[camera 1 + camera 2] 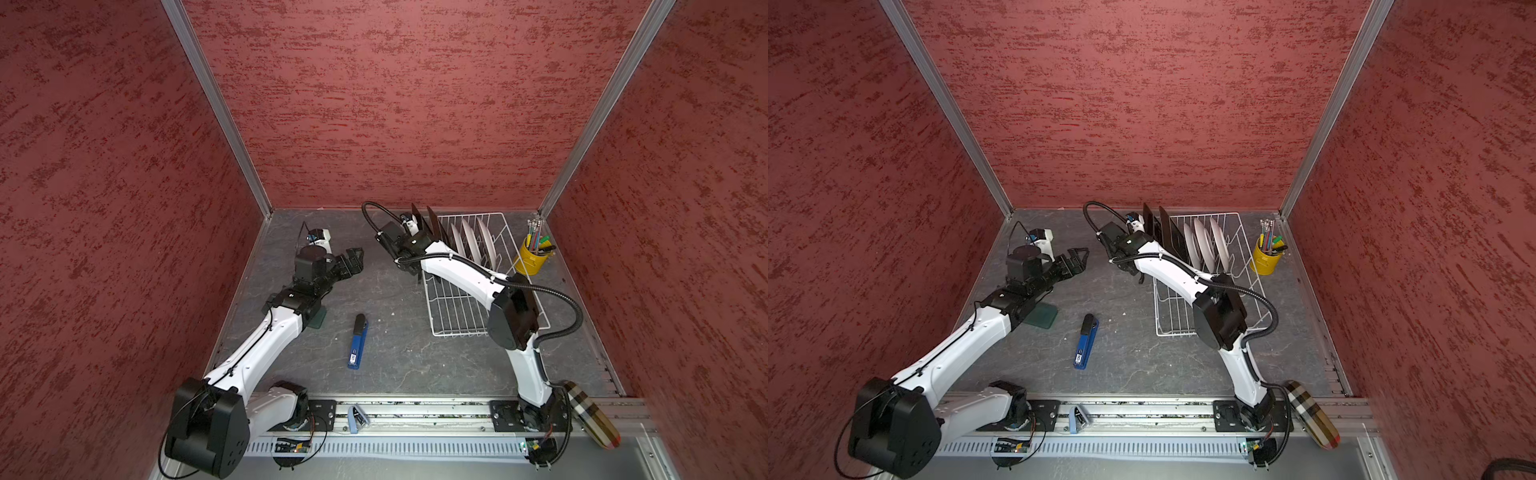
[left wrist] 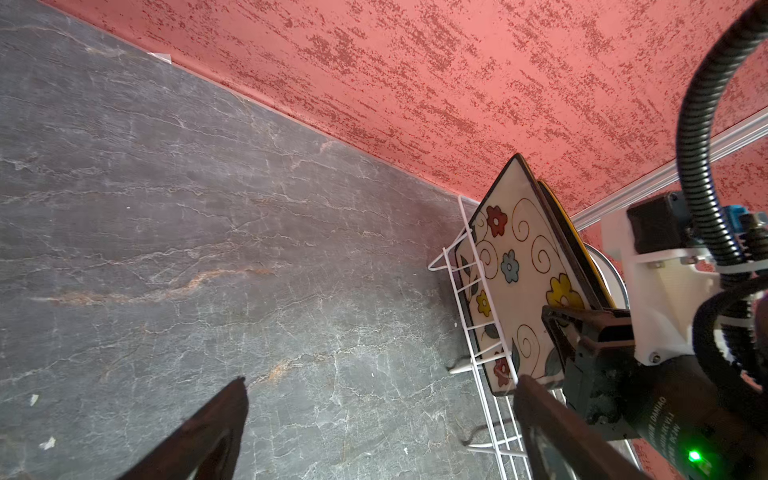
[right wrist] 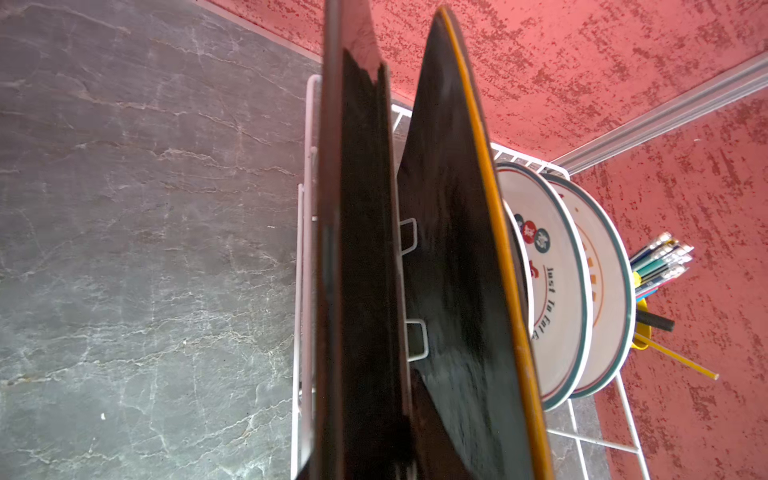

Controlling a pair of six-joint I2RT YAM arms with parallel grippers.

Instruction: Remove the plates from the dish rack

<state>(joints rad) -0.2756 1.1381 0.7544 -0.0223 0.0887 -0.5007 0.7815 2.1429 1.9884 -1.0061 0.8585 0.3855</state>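
Left jaws wide — right jaws clamp the dish rack's (image 1: 454, 321) outermost square plate (image 2: 528, 266).

Pretty standard two-arm look: white plastic links and chunky black joint housings on the left arm (image 1: 266, 345) and the right arm (image 1: 457, 270). Fat ribbed black conduit (image 2: 696, 124) looping off the right one, zip-tied down; just a thin black wire (image 1: 249, 351) along the left. Dark skeletal fingers (image 2: 208, 432) on the left tool (image 1: 355, 262). Tiny green LED (image 2: 693, 456) on a black motor can (image 2: 715, 399), white lettering (image 2: 665, 419) beside it.
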